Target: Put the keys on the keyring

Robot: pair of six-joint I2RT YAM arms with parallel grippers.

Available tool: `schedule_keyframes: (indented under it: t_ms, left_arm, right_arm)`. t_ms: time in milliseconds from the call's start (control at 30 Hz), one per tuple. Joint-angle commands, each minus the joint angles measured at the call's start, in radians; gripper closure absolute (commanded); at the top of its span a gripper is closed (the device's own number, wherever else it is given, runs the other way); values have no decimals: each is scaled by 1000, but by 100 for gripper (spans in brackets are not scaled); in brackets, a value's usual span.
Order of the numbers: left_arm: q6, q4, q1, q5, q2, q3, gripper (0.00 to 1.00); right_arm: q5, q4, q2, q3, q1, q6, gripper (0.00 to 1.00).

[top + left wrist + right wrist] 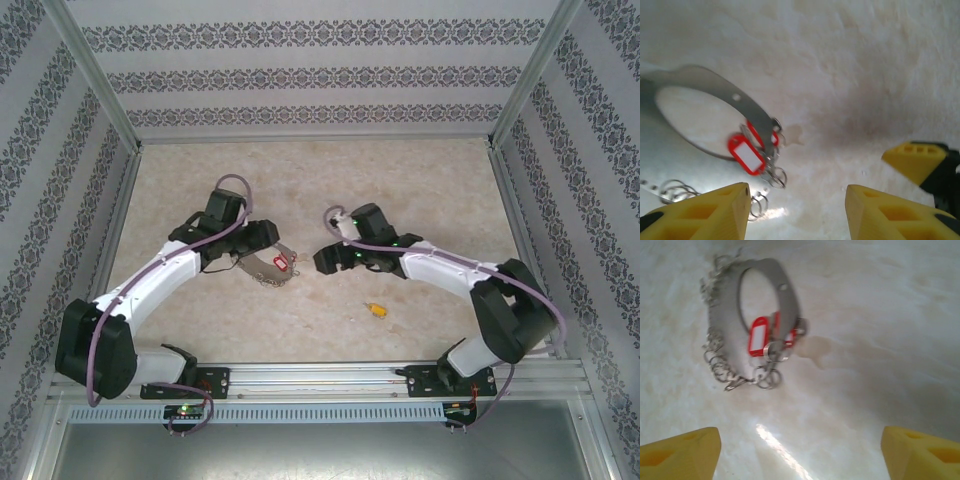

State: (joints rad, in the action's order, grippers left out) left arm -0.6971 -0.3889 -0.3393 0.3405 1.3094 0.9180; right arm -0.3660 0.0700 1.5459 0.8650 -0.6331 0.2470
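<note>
First, your key [375,310] lies loose on the table [420,180], nearest the bases. Farther out, the keyring [272,265] rests just beside your left gripper [797,215], near the right gripper [800,455]; the left is part open and the right spread wide, both holding nothing.

The bench [880,315] has a pale, marbled top, smooth and faintly glossy where light streaks it. The keyring [784,295] is a dull grey metal band strung with shiny wire rings. Its red tag [758,337] looks like glossy plastic. The left end effector [796,200] and right end effector [800,440] have matt yellow plastic fingers.
</note>
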Motion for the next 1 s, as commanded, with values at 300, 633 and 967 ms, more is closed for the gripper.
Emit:
schedule_keyframes:
  t_ms: [300,633,967]
  left_arm:
    - [42,65,166,140,-98,-129,45]
    - [64,91,169,141,-92,-138,45]
    - [62,101,172,148,-83,-137,46]
  right_arm:
    - [39,-12,216,165,-165,-218,44]
    - [-8,32,307,251,-142,-203,61]
    - [38,106,352,271,-158,-242,66]
